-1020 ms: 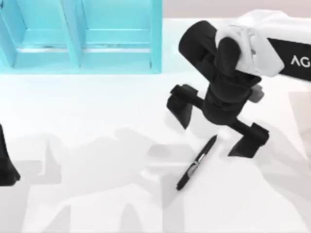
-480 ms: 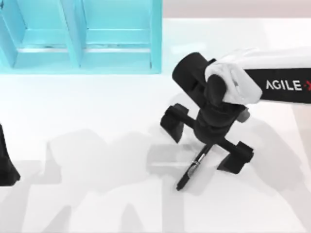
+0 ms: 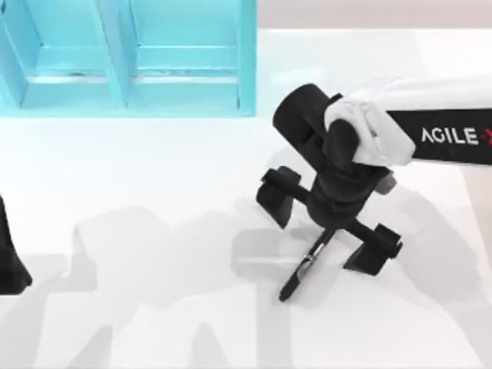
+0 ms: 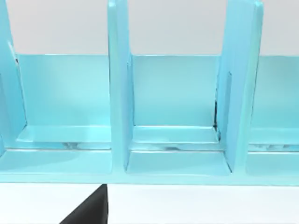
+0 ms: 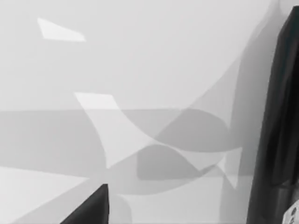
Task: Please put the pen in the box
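The right gripper (image 3: 329, 223) was poised wide open over the pen (image 3: 306, 266), which lay on the table (image 3: 154, 169) at lower centre-right. The grasp step seemed in hand; closing, then carriage to the box (image 3: 247, 61) at upper left, would be called for. The left gripper (image 3: 11, 261) was parked at the left edge; its state could not be told.

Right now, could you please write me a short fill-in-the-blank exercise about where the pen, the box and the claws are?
1. The pen lies on the ____ table.
2. The ____ claw straddles the pen, fingers spread wide.
3. The box is coloured ____.
4. The left claw sits at the table's ____ edge.

Missing words: white; right; blue; left
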Controlling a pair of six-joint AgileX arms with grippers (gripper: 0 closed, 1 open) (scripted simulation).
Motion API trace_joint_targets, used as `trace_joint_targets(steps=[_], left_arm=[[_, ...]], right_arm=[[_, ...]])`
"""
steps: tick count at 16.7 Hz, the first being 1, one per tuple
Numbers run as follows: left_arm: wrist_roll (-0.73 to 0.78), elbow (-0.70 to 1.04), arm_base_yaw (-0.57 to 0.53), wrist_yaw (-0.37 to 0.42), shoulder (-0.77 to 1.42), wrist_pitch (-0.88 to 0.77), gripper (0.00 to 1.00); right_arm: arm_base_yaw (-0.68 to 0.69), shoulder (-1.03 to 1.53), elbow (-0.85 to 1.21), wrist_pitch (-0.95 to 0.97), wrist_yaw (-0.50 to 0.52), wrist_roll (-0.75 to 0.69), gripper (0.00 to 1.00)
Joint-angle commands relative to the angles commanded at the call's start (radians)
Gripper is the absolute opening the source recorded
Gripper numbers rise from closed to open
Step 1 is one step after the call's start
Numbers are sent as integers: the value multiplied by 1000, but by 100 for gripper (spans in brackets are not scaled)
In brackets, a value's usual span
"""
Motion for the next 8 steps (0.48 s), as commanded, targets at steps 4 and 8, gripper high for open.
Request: trace_joint_targets(steps=[4,8], left_arm=[[0,0,0,0,0,0,100],[0,0,0,0,0,0,100]], right_arm=[[0,0,0,0,0,0,47],[0,0,0,0,0,0,17]])
